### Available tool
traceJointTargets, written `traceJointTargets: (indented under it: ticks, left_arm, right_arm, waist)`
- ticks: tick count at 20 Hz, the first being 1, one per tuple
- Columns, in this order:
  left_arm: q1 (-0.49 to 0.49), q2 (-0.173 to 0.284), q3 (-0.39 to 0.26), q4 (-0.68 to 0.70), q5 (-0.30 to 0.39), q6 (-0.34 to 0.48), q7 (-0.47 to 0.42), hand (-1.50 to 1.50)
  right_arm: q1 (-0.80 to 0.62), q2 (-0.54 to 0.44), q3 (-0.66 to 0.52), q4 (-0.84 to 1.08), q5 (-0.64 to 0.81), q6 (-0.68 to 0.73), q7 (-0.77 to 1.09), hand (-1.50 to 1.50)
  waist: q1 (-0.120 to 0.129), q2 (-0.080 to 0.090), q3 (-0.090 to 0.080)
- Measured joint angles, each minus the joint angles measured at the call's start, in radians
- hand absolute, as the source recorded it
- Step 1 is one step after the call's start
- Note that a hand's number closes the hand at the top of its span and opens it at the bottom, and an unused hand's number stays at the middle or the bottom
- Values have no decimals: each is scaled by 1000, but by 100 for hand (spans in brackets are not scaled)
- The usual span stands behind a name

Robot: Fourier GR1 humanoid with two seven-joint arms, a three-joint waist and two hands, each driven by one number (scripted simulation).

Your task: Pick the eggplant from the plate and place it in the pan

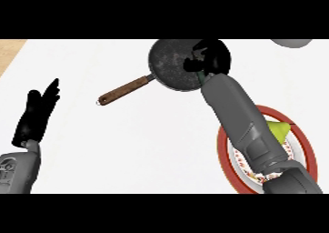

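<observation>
Eggplant hidden under right hand (209, 57), fingers curled, over pan (177, 63) at twelve o'clock. Left hand (38, 116) open, nine o'clock. Risk: release near rim, rolls out.

counter (160, 150) open between plate (227, 157) and left hand (36, 118) | pan (171, 63) handle (123, 91) juts mid-counter

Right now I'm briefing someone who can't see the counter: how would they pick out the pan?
On the white counter, look toward the far edge, right of centre, where the right hand hovers. The pan lies under it: round, dark and speckled, its brown wooden handle pointing toward the near left. The red-rimmed plate nearer the robot has no handle.
</observation>
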Motion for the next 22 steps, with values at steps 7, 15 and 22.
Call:
traceJointTargets:
  ticks: [7, 15, 22]
  left_arm:
    - [-24, -15, -21, 6, -9, -3, 2, 0]
    - [-38, -15, -18, 11, -9, 0, 15, 0]
    - [1, -1, 8, 22, -4, 7, -5, 0]
  right_arm:
    - [-17, 0, -50, 64, -94, -50, -127, -150]
    - [-28, 0, -127, 53, -196, -169, -300, -150]
    - [-30, -1, -200, 60, -272, -291, -401, -150]
  waist:
    - [29, 8, 1]
    - [25, 5, 1]
    - [-11, -11, -1]
